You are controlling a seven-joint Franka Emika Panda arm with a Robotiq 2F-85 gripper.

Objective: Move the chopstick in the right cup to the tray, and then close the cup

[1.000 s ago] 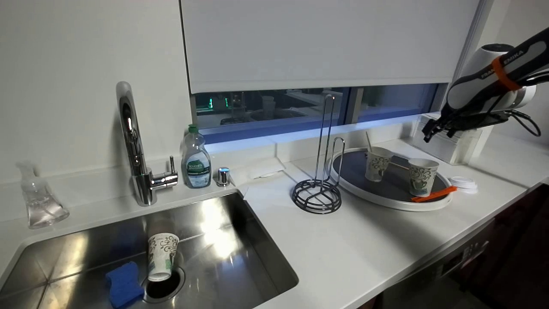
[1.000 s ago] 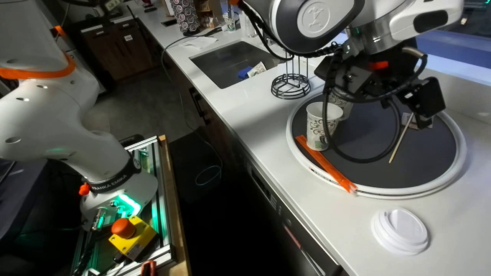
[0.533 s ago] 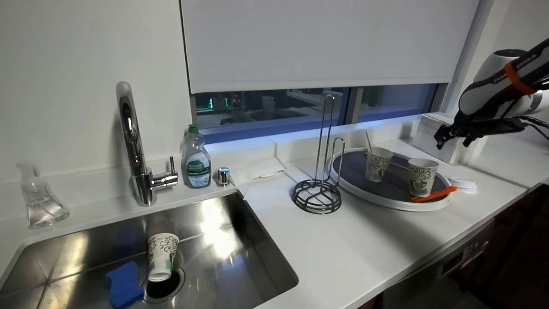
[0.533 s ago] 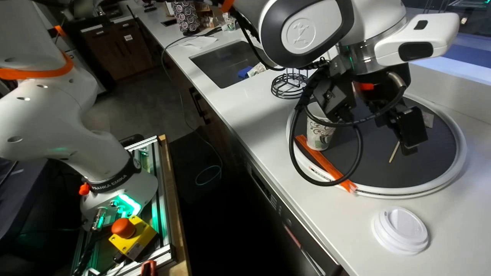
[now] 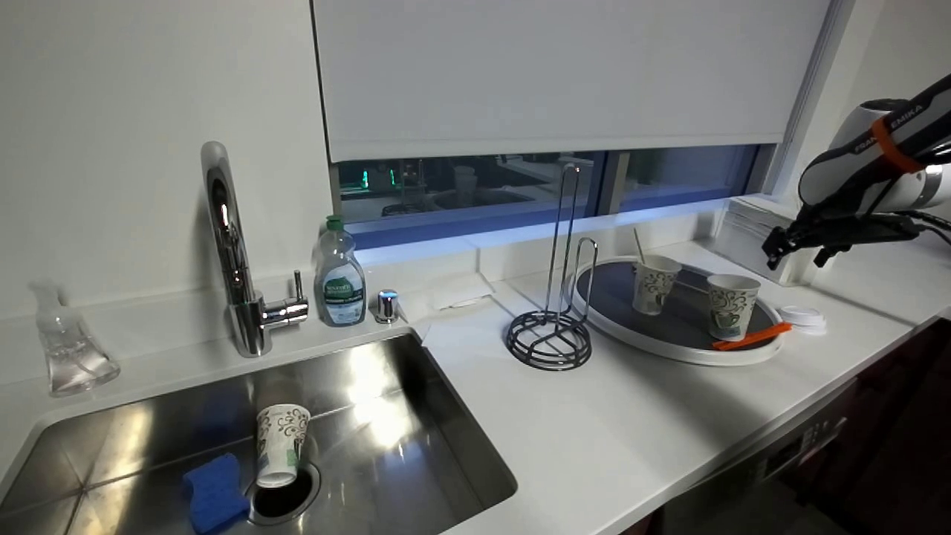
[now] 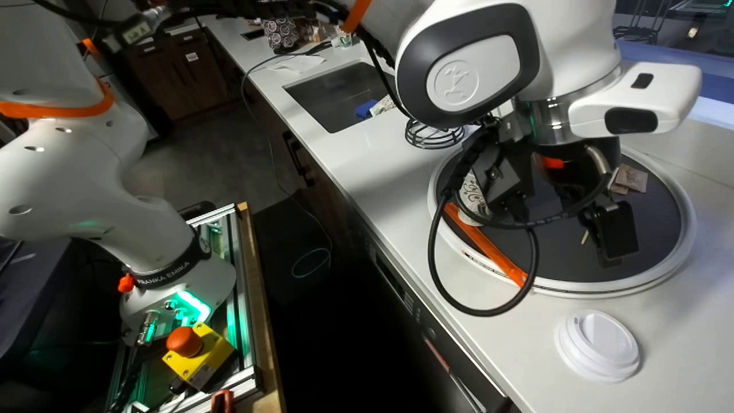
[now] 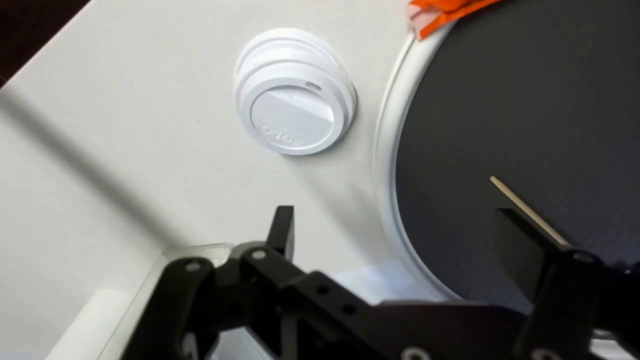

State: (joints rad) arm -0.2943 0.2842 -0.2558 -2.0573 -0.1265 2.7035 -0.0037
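One white counter (image 5: 550, 438) in an exterior view runs under a window (image 5: 683, 171) and lowered blind (image 5: 565, 74), with a steel sink (image 5: 386, 483) let into it. The arm (image 5: 839, 167) is cut off at the edge, and a wire rack (image 5: 550, 345) stands partly in front of the round grey tray (image 5: 687, 327). On the tray stand the right cup (image 5: 732, 306), upright beside an orange strip (image 5: 752, 338), and a second patterned cup (image 5: 655, 290) with a thin stick (image 5: 639, 245) rising from it. A blue sponge (image 5: 214, 492) lies in the sink beside a cup on its side (image 5: 281, 446).

In an exterior view, the counter leads back toward brown cabinets (image 6: 172, 74). The arm and its looping cable (image 6: 484, 312) hide much of the right cup and all but a short end of the chopstick (image 6: 584, 237) on the tray. Paper packets (image 6: 631, 179) lie there too; white lids (image 6: 599, 347) sit stacked just beside it.

In the wrist view, the gripper (image 7: 393, 215) is spread wide, counter and tray rim between its fingers (image 7: 281, 232). The chopstick lies on the tray, one end hidden behind the gripper. A pale boxy shape (image 7: 125, 310) at lower left is hard to make out.
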